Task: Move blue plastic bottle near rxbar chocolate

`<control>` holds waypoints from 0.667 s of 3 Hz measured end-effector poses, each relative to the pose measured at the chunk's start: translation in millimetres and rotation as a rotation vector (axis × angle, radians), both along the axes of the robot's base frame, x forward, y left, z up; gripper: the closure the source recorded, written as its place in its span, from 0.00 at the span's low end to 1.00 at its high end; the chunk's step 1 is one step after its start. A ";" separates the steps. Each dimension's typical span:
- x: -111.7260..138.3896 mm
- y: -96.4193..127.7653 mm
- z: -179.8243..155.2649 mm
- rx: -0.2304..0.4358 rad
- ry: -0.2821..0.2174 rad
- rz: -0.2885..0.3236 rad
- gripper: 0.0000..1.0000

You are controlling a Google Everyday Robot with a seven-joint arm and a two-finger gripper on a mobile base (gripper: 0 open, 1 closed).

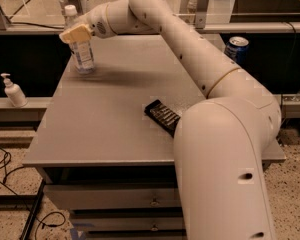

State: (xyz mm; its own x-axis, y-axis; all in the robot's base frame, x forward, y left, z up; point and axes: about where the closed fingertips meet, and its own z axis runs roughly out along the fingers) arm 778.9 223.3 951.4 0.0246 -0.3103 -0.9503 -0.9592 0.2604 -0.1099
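Observation:
The blue plastic bottle (83, 56), clear with a white cap and pale label, stands upright at the table's far left corner. My gripper (76, 34) reaches in from the right and sits at the bottle's upper part, just below the cap, covering its neck. The rxbar chocolate (161, 115), a flat black wrapper with pale stripes, lies near the table's middle right, partly hidden behind my arm (225, 134). The bottle and the bar are far apart.
The grey table (100, 129) has drawers below its front edge. A dark blue soda can (236, 46) stands at the far right behind my arm. A white pump dispenser (12, 90) sits on a low ledge to the left. Cables lie on the floor at the lower left.

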 end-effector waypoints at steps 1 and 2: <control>-6.2 -32.0 25.0 0.006 -0.020 -0.039 0.87; -25.6 -76.5 54.2 0.001 -0.041 -0.073 1.00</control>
State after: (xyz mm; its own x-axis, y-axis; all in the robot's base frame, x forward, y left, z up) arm 753.3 146.8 1005.5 0.0408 -0.3120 -0.9492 -0.9322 0.3300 -0.1485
